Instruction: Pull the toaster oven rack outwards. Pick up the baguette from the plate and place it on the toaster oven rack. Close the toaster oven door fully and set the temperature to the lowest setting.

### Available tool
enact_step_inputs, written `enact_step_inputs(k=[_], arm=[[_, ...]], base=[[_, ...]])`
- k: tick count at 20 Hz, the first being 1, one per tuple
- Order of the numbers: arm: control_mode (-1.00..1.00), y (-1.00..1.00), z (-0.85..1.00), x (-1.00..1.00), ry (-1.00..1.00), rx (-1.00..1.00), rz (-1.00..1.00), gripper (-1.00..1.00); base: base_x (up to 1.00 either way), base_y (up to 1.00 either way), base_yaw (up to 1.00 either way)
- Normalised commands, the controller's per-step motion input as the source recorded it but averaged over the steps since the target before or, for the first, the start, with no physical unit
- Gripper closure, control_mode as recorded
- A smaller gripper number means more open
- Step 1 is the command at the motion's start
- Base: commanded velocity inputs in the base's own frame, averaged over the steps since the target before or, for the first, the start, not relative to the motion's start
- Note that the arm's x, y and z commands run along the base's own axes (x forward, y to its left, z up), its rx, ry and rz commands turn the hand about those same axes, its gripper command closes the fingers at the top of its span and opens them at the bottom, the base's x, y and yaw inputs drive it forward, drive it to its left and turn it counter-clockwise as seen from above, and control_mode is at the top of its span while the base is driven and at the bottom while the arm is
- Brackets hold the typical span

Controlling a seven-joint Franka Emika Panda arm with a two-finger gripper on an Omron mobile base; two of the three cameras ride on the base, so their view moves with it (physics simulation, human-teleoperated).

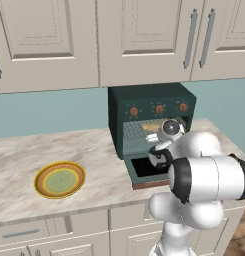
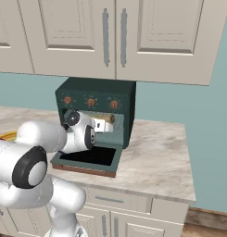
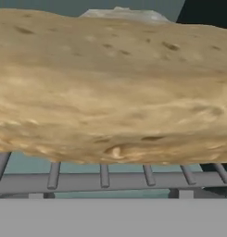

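Note:
The dark green toaster oven stands on the counter with its door folded down flat. The golden-tan baguette lies on the grey bars of the toaster oven rack inside the cavity. My gripper reaches into the oven mouth, right up against the loaf. Its fingertips are hidden, so I cannot say whether the jaws are open or touch the bread. The orange-rimmed plate sits bare on the counter to the left.
Three orange-brown knobs run across the oven's upper front. A reddish-brown handle edges the lowered door near the counter's front. Wall cabinets hang close above the oven. Marble counter stretches to the right.

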Motion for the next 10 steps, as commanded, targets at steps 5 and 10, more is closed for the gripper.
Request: enact_step_inputs(k=[5,10], arm=[[-1.00,0.00,0.01,0.57,0.01,0.00,0.00,-1.00],[-1.00,-0.03,-0.02,0.02,0.00,0.00,0.00,-1.00]], base=[[0.00,0.00,0.00],[0.00,0.00,0.00]])
